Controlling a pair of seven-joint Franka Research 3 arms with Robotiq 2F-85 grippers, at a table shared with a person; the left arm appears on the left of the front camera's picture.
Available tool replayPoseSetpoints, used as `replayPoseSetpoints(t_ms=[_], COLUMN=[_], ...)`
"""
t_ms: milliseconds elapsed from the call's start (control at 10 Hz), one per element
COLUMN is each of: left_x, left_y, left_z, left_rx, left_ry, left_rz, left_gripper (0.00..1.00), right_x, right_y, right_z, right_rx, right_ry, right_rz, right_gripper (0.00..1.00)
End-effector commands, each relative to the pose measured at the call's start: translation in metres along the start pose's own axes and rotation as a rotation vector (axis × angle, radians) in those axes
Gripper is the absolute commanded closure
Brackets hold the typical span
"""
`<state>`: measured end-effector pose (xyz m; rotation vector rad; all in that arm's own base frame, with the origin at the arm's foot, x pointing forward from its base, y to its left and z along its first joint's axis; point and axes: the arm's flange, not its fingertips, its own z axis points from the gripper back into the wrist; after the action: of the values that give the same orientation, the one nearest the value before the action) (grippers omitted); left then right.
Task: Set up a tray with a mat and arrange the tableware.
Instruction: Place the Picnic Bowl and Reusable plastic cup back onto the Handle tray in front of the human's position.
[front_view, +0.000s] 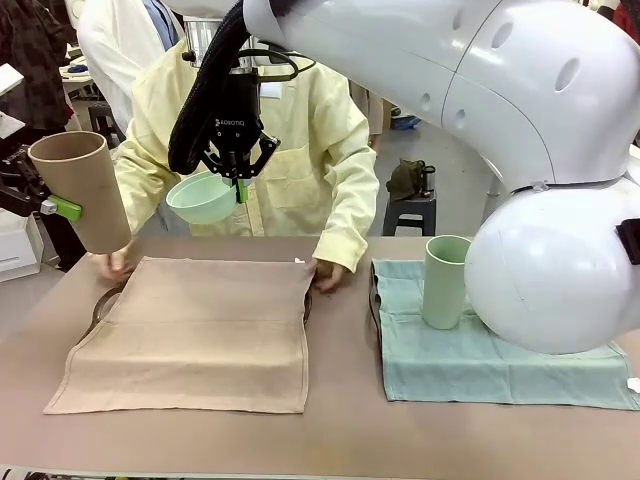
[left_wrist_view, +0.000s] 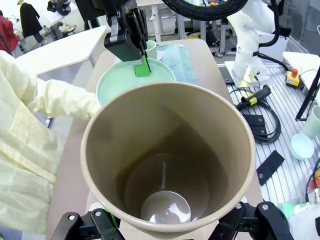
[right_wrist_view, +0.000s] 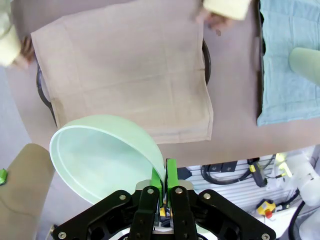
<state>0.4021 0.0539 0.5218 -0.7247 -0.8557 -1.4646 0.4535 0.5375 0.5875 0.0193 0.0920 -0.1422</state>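
Placement requires the right end effector (front_view: 238, 180), pinching the mint bowl (front_view: 203, 197) rim, and the left end effector (front_view: 60, 207), gripping the tan cup (front_view: 82, 190), to descend level onto the beige mat (front_view: 190, 335).

I see a plain tan cup (front_view: 80, 190) left of the beige mat (front_view: 190, 335), a mint green bowl (front_view: 203, 197) above it, and right of it a pale green cup (front_view: 446, 281) on a light teal cloth (front_view: 500, 360). The person's sleeves (front_view: 345, 200) are pale yellow.
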Motion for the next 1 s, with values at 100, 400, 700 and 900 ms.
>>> replayPoseSetpoints(t_ms=[100,400,700,900], left_x=[0.0010,0.0010,0.0010,0.0010], left_y=[0.0028,0.0028,0.0028,0.0028], left_z=[0.0011,0.0011,0.0011,0.0011], left_rx=[0.006,0.006,0.006,0.006], left_ry=[-0.005,-0.005,-0.005,-0.005], left_rz=[-0.013,-0.013,-0.013,-0.013], left_gripper=[0.71,0.71,0.71,0.71], right_x=[-0.0011,-0.0011,-0.0011,-0.0011], right_y=[0.0007,0.0007,0.0007,0.0007], right_z=[0.0000,0.0000,0.0000,0.0000], right_rx=[-0.003,-0.003,-0.003,-0.003], right_ry=[-0.005,-0.005,-0.005,-0.005], right_rz=[-0.002,-0.002,-0.002,-0.002], right_gripper=[1.00,1.00,1.00,1.00])
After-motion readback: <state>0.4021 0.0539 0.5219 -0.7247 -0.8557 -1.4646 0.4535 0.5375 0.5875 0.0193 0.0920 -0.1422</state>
